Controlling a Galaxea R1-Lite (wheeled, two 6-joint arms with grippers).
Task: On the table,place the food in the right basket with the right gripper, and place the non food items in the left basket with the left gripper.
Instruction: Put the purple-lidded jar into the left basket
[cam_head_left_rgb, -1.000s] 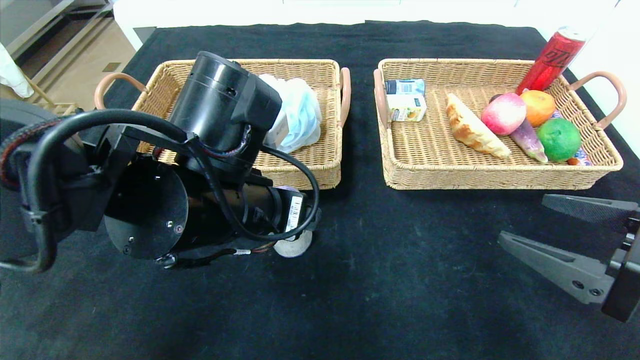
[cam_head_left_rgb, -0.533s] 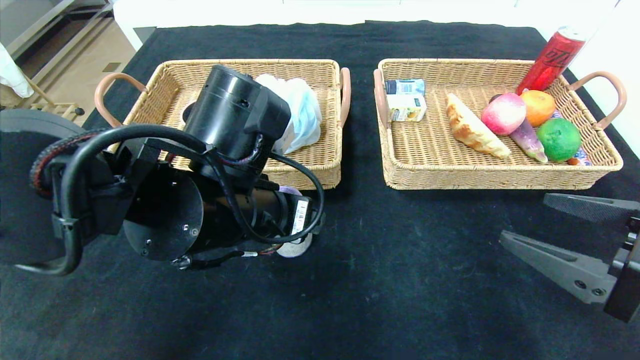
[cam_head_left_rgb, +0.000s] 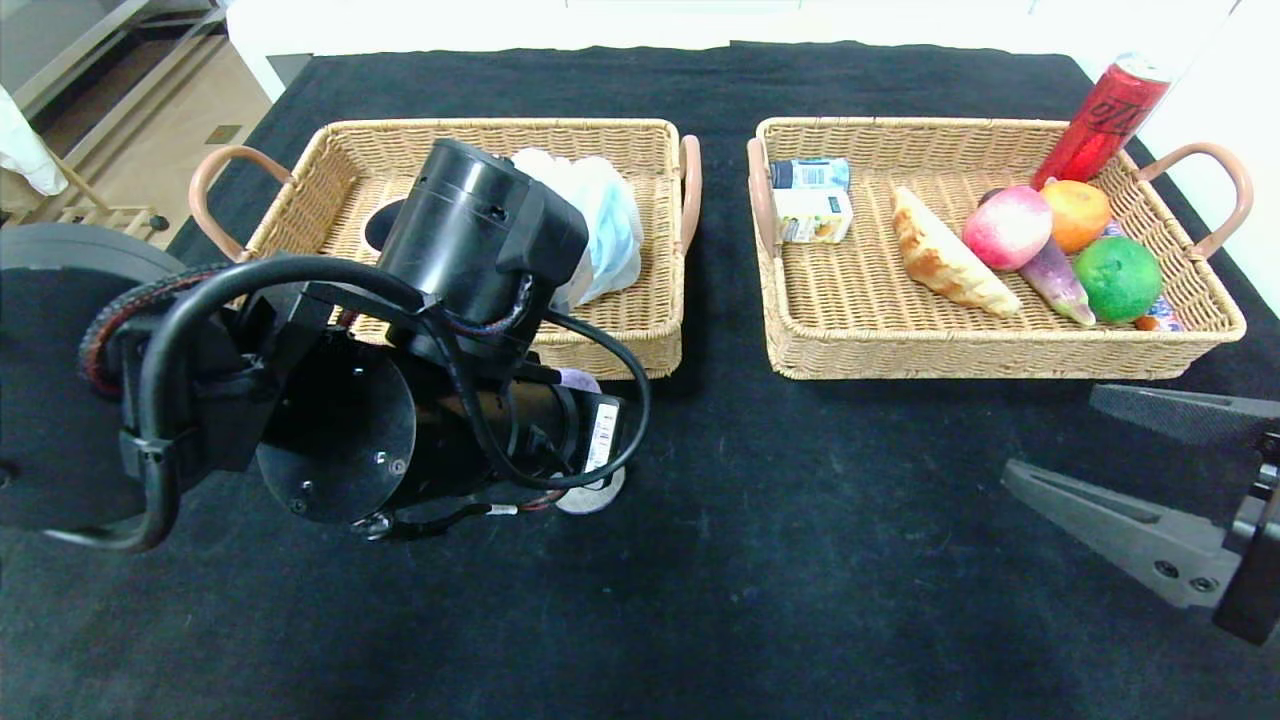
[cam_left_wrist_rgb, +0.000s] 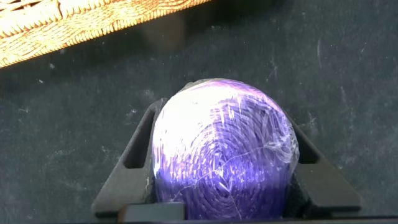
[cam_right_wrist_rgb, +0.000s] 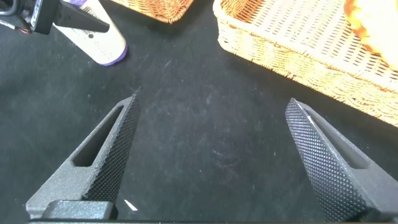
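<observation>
Right gripper (cam_head_left_rgb: 1085, 440) is hanging low over the near right of the black-draped surface (cam_head_left_rgb: 800, 560), fingers (cam_right_wrist_rgb: 102, 158) spread wide apart with nothing but bare cloth between them. It is sitting just in front of the right basket (cam_head_left_rgb: 800, 340).

Left gripper (cam_left_wrist_rgb: 224, 193) is reaching down onto the surface just in front of the left basket (cam_head_left_rgb: 640, 350); from the head view it is mostly hiding under the arm's own body. In the left wrist view its fingers (cam_left_wrist_rgb: 134, 168) are standing on either side of the grey-labelled roll (cam_left_wrist_rgb: 224, 155), close against its flanks. Whether they are already pressing on it cannot be told.

The roll is standing upright on the cloth. Its long axis is running up from the cloth. The pale end (cam_head_left_rgb: 595, 495) is pointing down, the purple end (cam_head_left_rgb: 578, 379) up.

Farther back, the left basket is holding the light-blue bath puff (cam_head_left_rgb: 605, 225) against its right side, partly behind the arm.

The right basket is holding the croissant (cam_head_left_rgb: 945, 262), lying diagonally, the peach (cam_head_left_rgb: 1005, 228) and the eggplant (cam_head_left_rgb: 1055, 282) just beside it, tip pointing toward the front wall. An orange (cam_head_left_rgb: 1078, 213), a green lime (cam_head_left_rgb: 1118, 278), a red can (cam_head_left_rgb: 1105, 115) leaning at the back corner and a small carton (cam_head_left_rgb: 812, 200) are sharing that basket.
</observation>
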